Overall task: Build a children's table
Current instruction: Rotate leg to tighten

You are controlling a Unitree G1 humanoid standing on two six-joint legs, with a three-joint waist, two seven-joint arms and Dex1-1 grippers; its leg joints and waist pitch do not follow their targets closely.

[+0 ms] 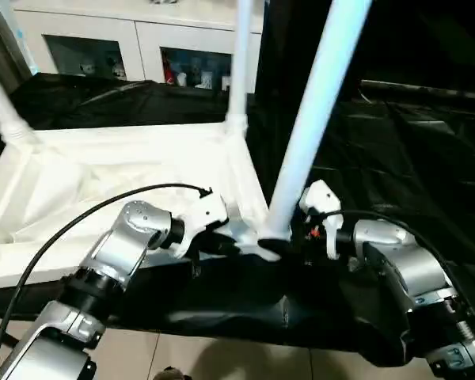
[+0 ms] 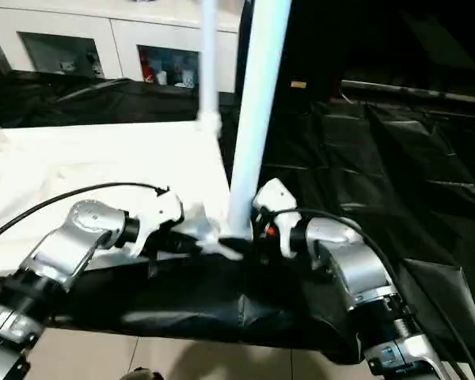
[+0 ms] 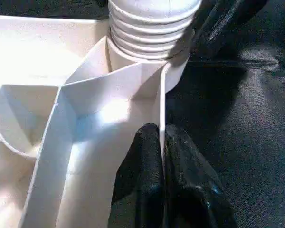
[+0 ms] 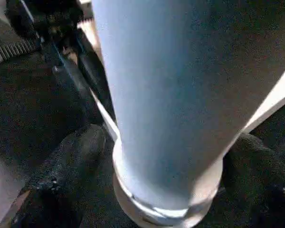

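Observation:
The white table top (image 1: 103, 182) lies upside down on a black sheet. Legs stand in its far left corner (image 1: 0, 103) and far right corner (image 1: 239, 63). A third leg (image 1: 313, 119) rises tilted from the near right corner socket (image 3: 133, 71). Its threaded end (image 3: 152, 23) still shows above the socket. My left gripper (image 3: 162, 142) is shut on the top's thin rim just beside that socket. My right gripper (image 4: 166, 161) is closed around the base of the third leg, with one black finger (image 4: 71, 161) on each side of it.
A white cabinet (image 1: 142, 39) with glass-front shelves stands behind the work. The black sheet (image 1: 380, 142) spreads to the right and hangs over the near edge, with pale floor (image 1: 206, 356) below. A black cable (image 1: 79, 214) arcs over my left forearm.

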